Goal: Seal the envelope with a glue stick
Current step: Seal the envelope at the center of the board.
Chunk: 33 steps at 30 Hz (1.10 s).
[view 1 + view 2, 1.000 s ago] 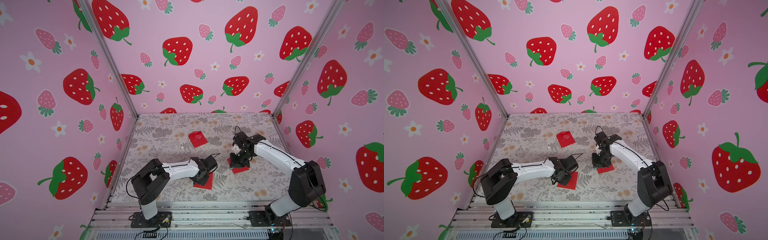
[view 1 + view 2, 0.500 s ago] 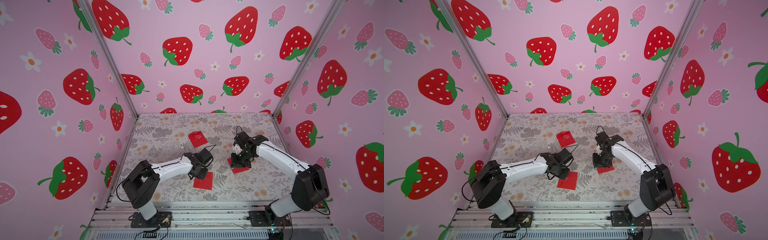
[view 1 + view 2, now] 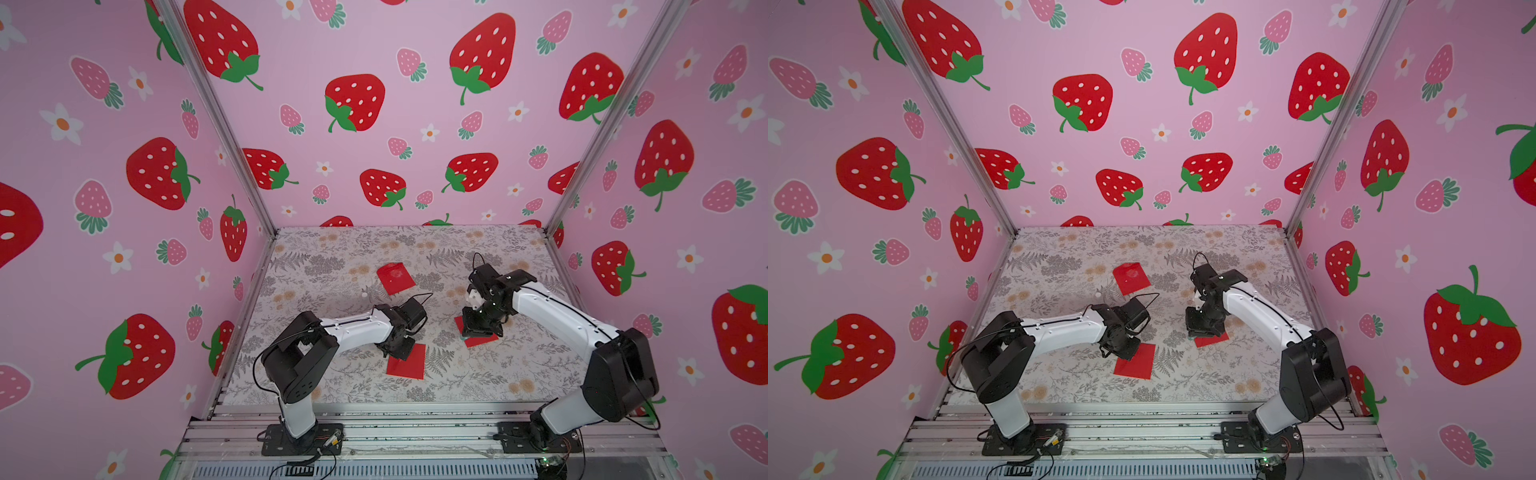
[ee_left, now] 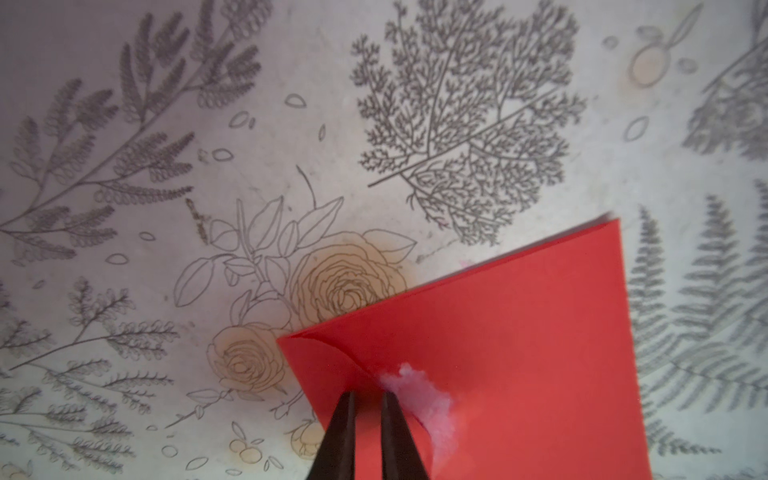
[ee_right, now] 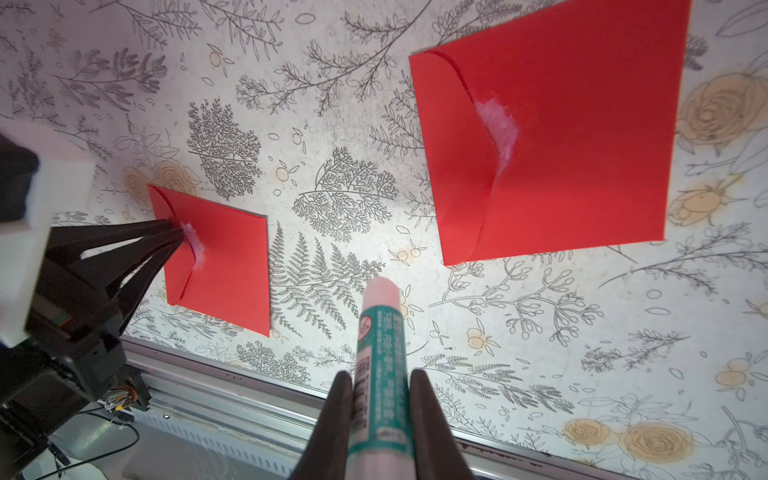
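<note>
A red envelope lies near the front middle of the table. Its flap is folded down, with a white glue smear at the flap's edge. My left gripper rests its tips on that flap, shut, with only a slit between the fingers and nothing in it. My right gripper is shut on the glue stick, a teal-banded tube, uncapped, with its pale tip bare. It hovers over a second red envelope, whose flap also shows a smear.
A third red envelope lies farther back at the middle. A small white bit lies on the cloth to its left. The metal rail runs along the table's front edge, and pink walls close in three sides.
My left gripper drew back off the front envelope half a second ago and now rests on its flap corner again. The right arm has hardly moved.
</note>
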Motion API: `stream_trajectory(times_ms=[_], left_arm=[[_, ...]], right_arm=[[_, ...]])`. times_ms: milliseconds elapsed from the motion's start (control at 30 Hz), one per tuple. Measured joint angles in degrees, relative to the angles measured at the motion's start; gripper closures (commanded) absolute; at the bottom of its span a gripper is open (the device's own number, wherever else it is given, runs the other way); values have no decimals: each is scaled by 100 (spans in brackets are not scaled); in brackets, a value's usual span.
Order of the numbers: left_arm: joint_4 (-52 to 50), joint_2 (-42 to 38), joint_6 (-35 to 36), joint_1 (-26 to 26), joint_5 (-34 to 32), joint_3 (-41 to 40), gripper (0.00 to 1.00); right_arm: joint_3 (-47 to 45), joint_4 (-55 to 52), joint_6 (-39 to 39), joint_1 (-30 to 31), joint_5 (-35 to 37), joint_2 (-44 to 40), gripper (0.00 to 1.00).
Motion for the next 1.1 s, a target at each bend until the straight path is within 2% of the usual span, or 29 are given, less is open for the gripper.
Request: stream_trajectory(times_ms=[333, 700, 1100], left_arm=[[-164, 122, 105, -35, -92, 153, 86], [188, -507, 59, 48, -162, -85, 84], [236, -105, 59, 96, -162, -57, 85]], right_arm=[[20, -39, 2, 0, 17, 0, 100], [92, -68, 0, 0, 22, 2, 100], [166, -85, -4, 0, 22, 120, 100]])
